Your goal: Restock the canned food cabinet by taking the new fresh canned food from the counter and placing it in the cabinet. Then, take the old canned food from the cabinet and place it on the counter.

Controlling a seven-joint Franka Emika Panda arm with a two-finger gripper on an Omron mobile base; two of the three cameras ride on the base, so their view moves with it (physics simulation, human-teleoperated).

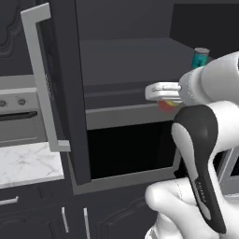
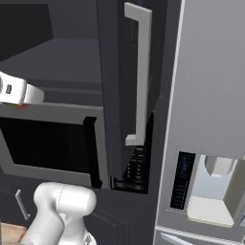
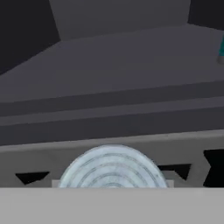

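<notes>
End effector grips the mostly hidden red-orange can; teal can partly hidden.

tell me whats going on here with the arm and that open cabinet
The arm's end effector holds the red-orange can, silvery lid up, at the front edge of the open cabinet's shelf. The can is not set down inside yet. The teal can stands at the back right of that shelf.

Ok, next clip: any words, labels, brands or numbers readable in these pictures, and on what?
None can be read.
Teal can on the cabinet shelf: label too small and blurred to read.
Can lid at the pincer: only embossed rings.
Fridge dispenser panel: no legible marks.
</notes>
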